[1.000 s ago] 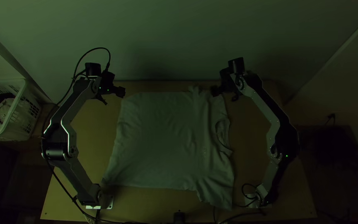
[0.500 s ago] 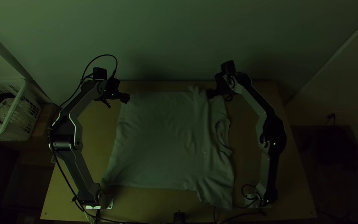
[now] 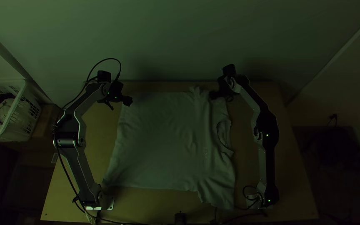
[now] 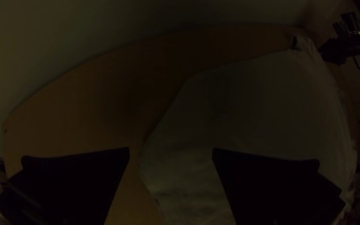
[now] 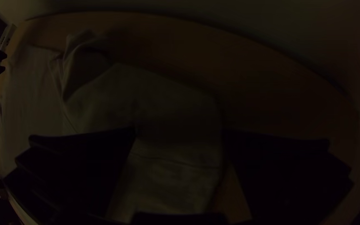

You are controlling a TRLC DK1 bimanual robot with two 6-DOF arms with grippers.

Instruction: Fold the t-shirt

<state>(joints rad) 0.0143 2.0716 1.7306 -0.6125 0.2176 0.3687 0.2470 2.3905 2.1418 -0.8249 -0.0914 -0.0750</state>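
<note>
The pale t-shirt [image 3: 163, 141] lies spread on the table, its neckline toward the right and hem toward the left. My left gripper [image 3: 128, 101] is at the shirt's far left corner. In the left wrist view my left gripper [image 4: 171, 152] stands open, the shirt's edge [image 4: 180, 179] passing between its fingers. My right gripper [image 3: 213, 95] is over the far sleeve, which has a small raised fold beside it. Seen from its own wrist, my right gripper [image 5: 180, 133] is open above the sleeve [image 5: 167, 166], with nothing gripped.
Bare wood of the table [image 3: 96, 141] shows left of the shirt. A white basket [image 3: 19, 112] with clothes stands off the table at the left. A wall rises behind the table's far edge. Cables run along the near edge.
My left gripper has moved down, to the shirt's corner. My right gripper moved left over the sleeve, then shifted back slightly. The shirt lies as before.
</note>
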